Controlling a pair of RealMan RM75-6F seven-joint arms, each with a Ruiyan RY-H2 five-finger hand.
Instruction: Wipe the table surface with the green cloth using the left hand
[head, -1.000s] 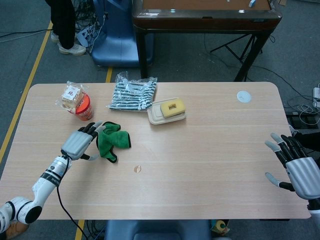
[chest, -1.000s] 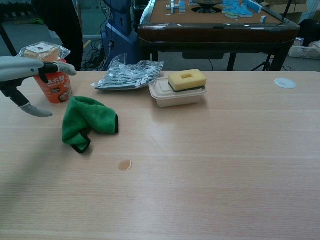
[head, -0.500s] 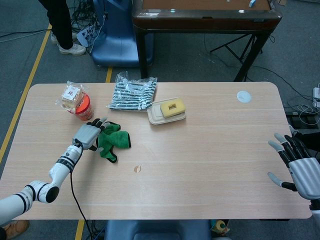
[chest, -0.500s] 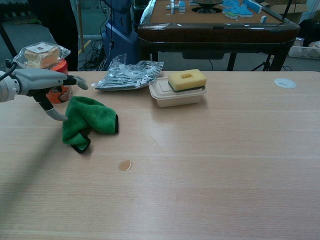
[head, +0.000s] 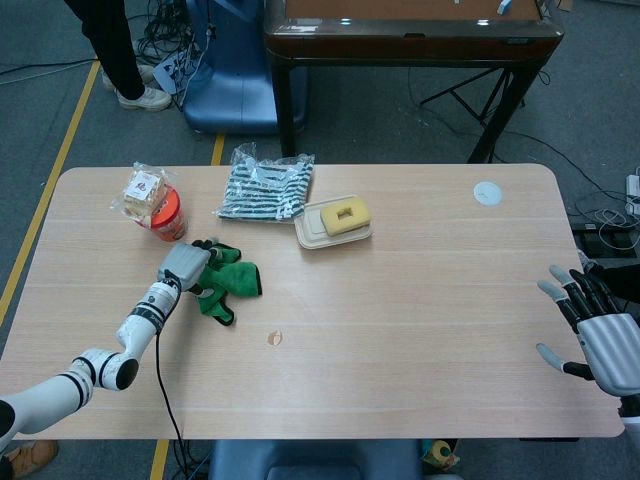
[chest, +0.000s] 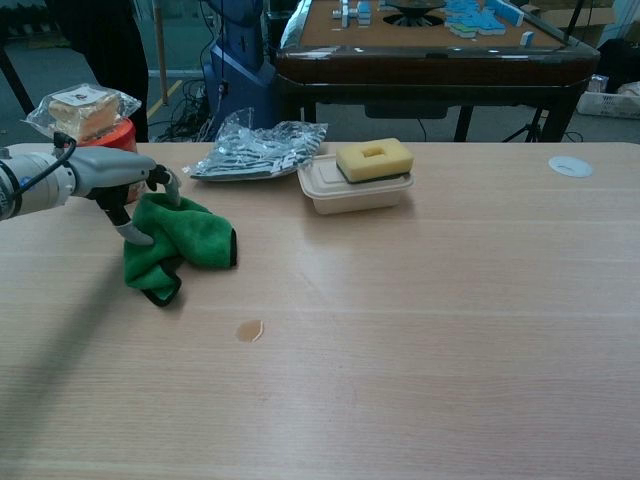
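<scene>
The green cloth (head: 228, 285) lies crumpled on the desk (head: 400, 330), left-centre, just in front of the red cup (head: 165, 215) w/ a wrapped snack (head: 143, 187) on top. The left hand (head: 188, 267) is on the cloth's left edge, fingers curved down over and into the folds; from the chest view the thumb (chest: 131, 232) seems to touch the fabric, but I cannot tell if the grasp is already closed. It comes from the side probably because the cup stands right behind, so there is little room there. A small brownish spot (head: 274, 338) is on the wood near the cloth, likely the thing to wipe. The right hand (head: 598, 335) is released, fingers apart, holding nothing, at the far right desk edge, well apart from the work.
</scene>
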